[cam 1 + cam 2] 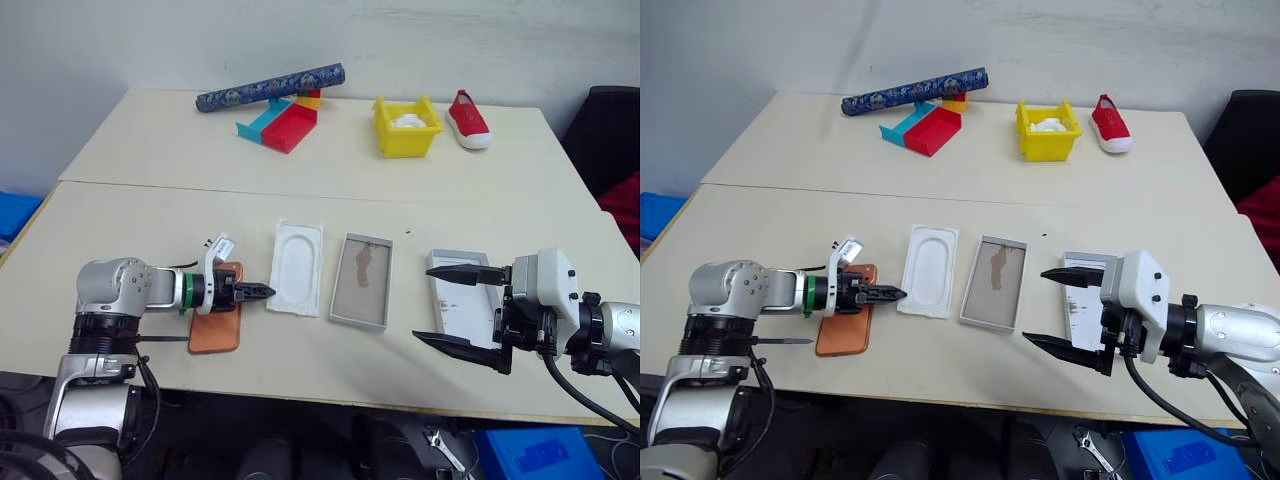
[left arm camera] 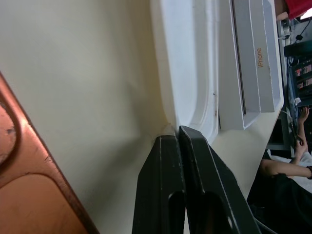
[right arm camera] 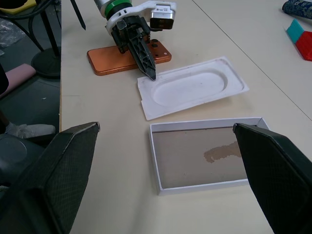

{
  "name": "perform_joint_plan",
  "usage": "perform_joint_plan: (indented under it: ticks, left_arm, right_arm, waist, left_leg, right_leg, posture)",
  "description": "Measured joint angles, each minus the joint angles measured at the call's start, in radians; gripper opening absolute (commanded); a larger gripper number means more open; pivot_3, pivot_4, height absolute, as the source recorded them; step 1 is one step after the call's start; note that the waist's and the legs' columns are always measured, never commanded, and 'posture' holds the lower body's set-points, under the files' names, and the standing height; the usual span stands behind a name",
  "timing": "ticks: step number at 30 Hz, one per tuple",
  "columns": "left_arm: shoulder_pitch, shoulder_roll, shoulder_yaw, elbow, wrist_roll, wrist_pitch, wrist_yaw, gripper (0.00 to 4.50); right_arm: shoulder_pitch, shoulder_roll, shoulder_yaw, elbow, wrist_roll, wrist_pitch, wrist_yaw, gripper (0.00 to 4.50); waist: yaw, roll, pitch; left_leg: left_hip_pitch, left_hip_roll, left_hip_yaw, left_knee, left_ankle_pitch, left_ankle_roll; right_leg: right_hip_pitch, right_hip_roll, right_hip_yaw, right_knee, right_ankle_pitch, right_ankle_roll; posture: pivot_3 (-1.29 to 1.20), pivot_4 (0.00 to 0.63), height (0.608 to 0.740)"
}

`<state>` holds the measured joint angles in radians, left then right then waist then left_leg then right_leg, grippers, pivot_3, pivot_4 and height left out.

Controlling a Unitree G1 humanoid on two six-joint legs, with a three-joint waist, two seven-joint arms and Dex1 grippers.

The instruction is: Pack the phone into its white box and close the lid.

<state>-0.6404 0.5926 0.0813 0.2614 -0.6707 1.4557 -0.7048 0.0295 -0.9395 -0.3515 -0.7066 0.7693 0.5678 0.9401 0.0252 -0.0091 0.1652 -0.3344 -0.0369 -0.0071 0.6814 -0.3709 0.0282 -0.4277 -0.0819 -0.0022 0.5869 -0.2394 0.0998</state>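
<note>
The copper-orange phone (image 1: 215,322) lies flat on the table's near left. My left gripper (image 1: 270,292) reaches over it, shut, and its fingertips (image 3: 151,75) touch the near corner of a thin white moulded insert (image 1: 298,268); nothing shows between them. Right of the insert lies the white box (image 1: 366,302), open side up, with a dark smear on its grey-brown floor. Further right rests the lid (image 1: 462,310), white inside facing up. My right gripper (image 1: 422,303) hovers over the lid's left end, wide open and holding nothing.
At the table's far side lie a blue patterned roll (image 1: 270,88), red and blue trays (image 1: 285,125), a yellow bin (image 1: 407,127) and a red shoe (image 1: 467,118). A seam joins two tabletops (image 1: 150,185). A person's arm (image 2: 285,168) shows beyond the table edge.
</note>
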Motion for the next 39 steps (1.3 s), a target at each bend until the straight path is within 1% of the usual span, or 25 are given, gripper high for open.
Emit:
perform_joint_plan:
  ticks: [6, 11, 13, 17, 21, 24, 27, 29, 30, 34, 35, 36, 37, 38, 39]
  left_arm:
    - [0.013, -0.005, 0.035, -0.024, -0.012, 0.024, 0.002, 0.01]
    - [0.014, 0.019, 0.078, -0.029, -0.050, 0.119, -0.008, 0.01]
    - [0.014, 0.038, 0.089, -0.039, -0.078, 0.145, -0.017, 0.01]
    - [0.011, 0.102, 0.110, -0.063, -0.143, 0.156, -0.036, 0.01]
    - [0.014, 0.143, 0.115, -0.063, -0.194, 0.158, -0.040, 0.01]
    - [0.018, 0.166, 0.118, -0.062, -0.214, 0.158, -0.041, 0.01]
    - [0.020, 0.168, 0.136, -0.062, -0.234, 0.158, -0.039, 0.00]
    - [0.022, 0.168, 0.138, -0.062, -0.243, 0.158, -0.034, 0.00]
    - [0.024, 0.166, 0.138, -0.064, -0.246, 0.158, -0.029, 0.00]
    - [0.034, 0.157, 0.138, -0.093, -0.271, 0.158, -0.014, 0.00]
    - [0.037, 0.152, 0.139, -0.101, -0.282, 0.158, -0.007, 0.00]
    - [0.038, 0.149, 0.139, -0.102, -0.285, 0.158, -0.005, 0.00]
    - [0.040, 0.141, 0.139, -0.107, -0.292, 0.158, 0.004, 0.00]
    - [0.040, 0.127, 0.138, -0.114, -0.305, 0.158, 0.015, 0.00]
    - [0.041, 0.114, 0.138, -0.124, -0.318, 0.158, 0.026, 0.00]
  right_arm:
    - [-0.004, 0.000, 0.007, 0.001, -0.026, -0.001, 0.008, 4.50]
    - [-0.031, 0.000, 0.103, 0.007, -0.080, -0.006, 0.012, 4.50]
    - [-0.052, 0.000, 0.162, 0.013, -0.120, -0.018, 0.012, 4.50]
    - [-0.140, 0.024, 0.346, 0.086, -0.249, -0.042, 0.000, 4.50]
    - [-0.254, 0.121, 0.521, 0.187, -0.374, -0.057, -0.026, 4.50]
    - [-0.309, 0.180, 0.615, 0.279, -0.456, -0.082, -0.038, 4.50]
    - [-0.337, 0.209, 0.663, 0.344, -0.517, -0.108, -0.038, 3.87]
    - [-0.350, 0.227, 0.689, 0.392, -0.563, -0.140, -0.038, 3.17]
    - [-0.354, 0.234, 0.703, 0.411, -0.582, -0.156, -0.037, 2.81]
    - [-0.354, 0.244, 0.715, 0.439, -0.618, -0.215, -0.024, 1.39]
    - [-0.354, 0.244, 0.714, 0.441, -0.625, -0.226, -0.017, 0.97]
    - [-0.353, 0.243, 0.714, 0.441, -0.627, -0.233, -0.014, 0.72]
    - [-0.350, 0.242, 0.713, 0.441, -0.628, -0.247, -0.005, 0.31]
    - [-0.339, 0.237, 0.708, 0.438, -0.627, -0.265, 0.007, 0.03]
    - [-0.326, 0.227, 0.701, 0.434, -0.627, -0.282, 0.021, 0.03]
  waist:
    - [-0.001, 0.000, 0.000]
    - [-0.005, -0.002, 0.002]
    - [-0.006, -0.003, 0.003]
    - [-0.013, -0.005, 0.004]
    - [-0.016, -0.005, 0.005]
    - [-0.023, -0.005, 0.005]
    - [-0.022, -0.005, 0.005]
    - [-0.024, -0.006, 0.004]
    - [-0.025, -0.006, 0.004]
    - [-0.025, -0.006, 0.004]
    - [-0.025, -0.006, 0.004]
    - [-0.026, -0.006, 0.004]
    - [-0.025, -0.006, 0.004]
    - [-0.024, -0.006, 0.004]
    - [-0.022, -0.006, 0.004]
  left_leg:
    - [-0.001, 0.000, 0.000, 0.000, 0.000, 0.000]
    - [-0.002, 0.000, -0.001, 0.000, -0.001, 0.000]
    - [-0.003, 0.000, -0.001, 0.000, 0.000, -0.001]
    - [-0.004, 0.000, -0.002, 0.000, 0.000, -0.001]
    - [-0.005, 0.000, -0.004, 0.000, 0.000, -0.002]
    - [-0.007, 0.000, -0.007, 0.000, 0.000, -0.003]
    - [-0.012, -0.001, -0.009, 0.001, 0.001, -0.003]
    - [-0.019, -0.002, -0.009, 0.002, 0.002, -0.003]
    - [-0.020, -0.002, -0.009, 0.003, 0.002, -0.003]
    - [-0.020, -0.002, -0.009, 0.003, 0.002, -0.003]
    - [-0.020, -0.002, -0.009, 0.003, 0.002, -0.003]
    - [-0.020, -0.002, -0.009, 0.003, 0.002, -0.003]
    - [-0.020, -0.002, -0.009, 0.003, 0.002, -0.003]
    - [-0.020, -0.002, -0.010, 0.003, 0.003, -0.003]
    - [-0.020, -0.002, -0.010, 0.003, 0.003, -0.003]
  right_leg:
    - [0.000, 0.000, 0.000, -0.001, 0.000, 0.000]
    - [-0.002, 0.001, -0.001, -0.002, 0.000, 0.000]
    - [-0.003, 0.001, -0.002, -0.002, 0.000, 0.000]
    - [-0.003, 0.001, -0.002, -0.002, -0.001, -0.001]
    - [-0.003, 0.001, -0.005, -0.001, -0.001, -0.002]
    - [-0.003, 0.001, -0.008, 0.002, -0.001, -0.002]
    - [-0.009, 0.000, -0.010, 0.004, -0.001, -0.003]
    - [-0.016, 0.000, -0.011, 0.005, -0.001, -0.003]
    - [-0.017, 0.000, -0.011, 0.005, -0.001, -0.002]
    - [-0.017, 0.000, -0.013, 0.004, -0.001, -0.002]
    - [-0.017, 0.000, -0.013, 0.004, -0.001, -0.002]
    - [-0.017, 0.000, -0.013, 0.004, -0.001, -0.002]
    - [-0.017, 0.000, -0.013, 0.004, -0.001, -0.002]
    - [-0.017, 0.000, -0.013, 0.004, -0.001, -0.002]
    - [-0.016, 0.000, -0.013, 0.004, -0.001, -0.002]
  posture:
    - [0.00, 0.150, 0.740]
    - [0.00, 0.150, 0.740]
    - [0.00, 0.150, 0.740]
    - [0.00, 0.150, 0.740]
    - [0.00, 0.150, 0.740]
    - [0.00, 0.150, 0.740]
    - [0.00, 0.150, 0.740]
    - [0.00, 0.150, 0.740]
    - [0.00, 0.150, 0.740]
    - [0.00, 0.150, 0.740]
    - [0.00, 0.150, 0.740]
    - [0.00, 0.150, 0.740]
    - [0.00, 0.150, 0.740]
    - [0.00, 0.150, 0.740]
    - [0.00, 0.150, 0.740]
